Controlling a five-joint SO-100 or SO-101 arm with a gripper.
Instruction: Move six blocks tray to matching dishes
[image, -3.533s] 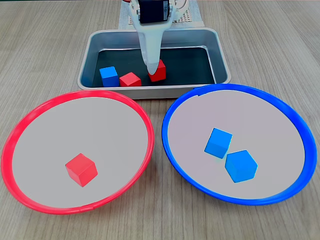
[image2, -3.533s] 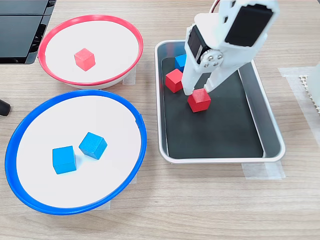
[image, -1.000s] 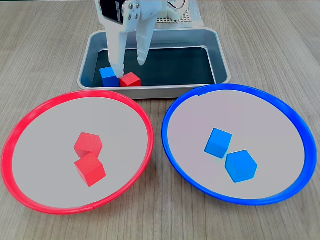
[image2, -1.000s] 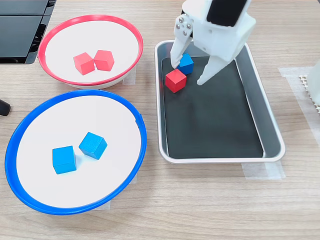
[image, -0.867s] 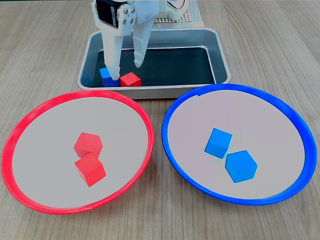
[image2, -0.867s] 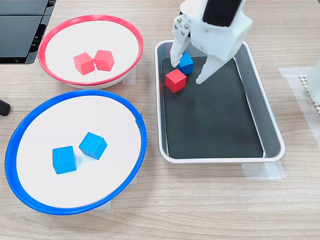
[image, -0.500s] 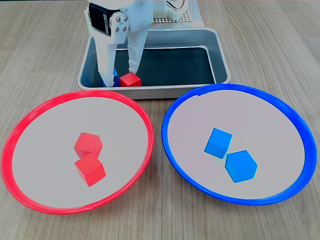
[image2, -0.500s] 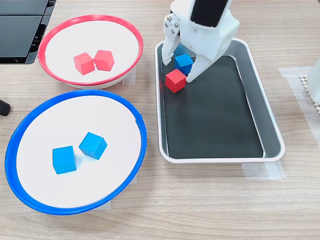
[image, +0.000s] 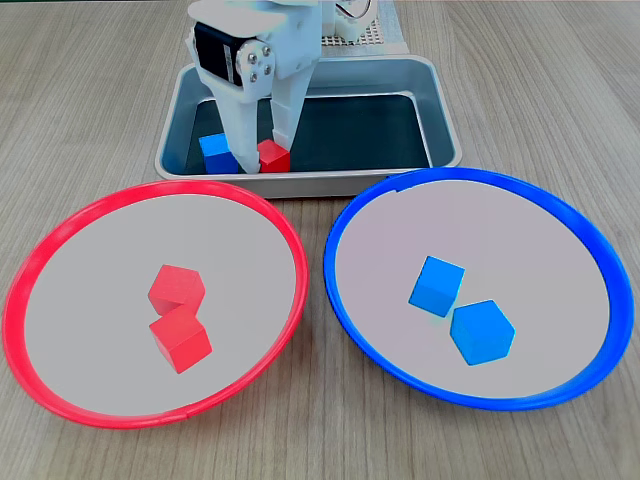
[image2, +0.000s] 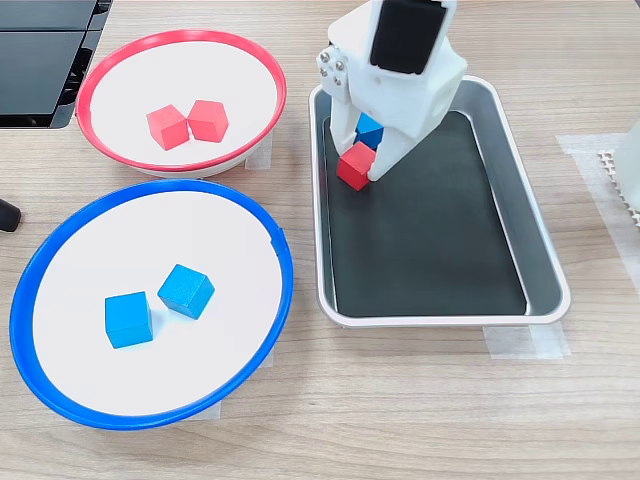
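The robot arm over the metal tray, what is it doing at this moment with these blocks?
It is sorting blocks by colour. The gripper is down in the tray with its jaws around the red block; whether they are shut on it cannot be told. A blue block sits beside it. The red dish holds two red blocks, the blue dish two blue ones, so two blocks are left to move.

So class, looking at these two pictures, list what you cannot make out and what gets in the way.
- Whether the tool grips the red block: its fingers sit around it in both fixed views, contact unclear.
- Blue block in the tray: partly hidden by the arm.
- White mat: cut off by the right edge.
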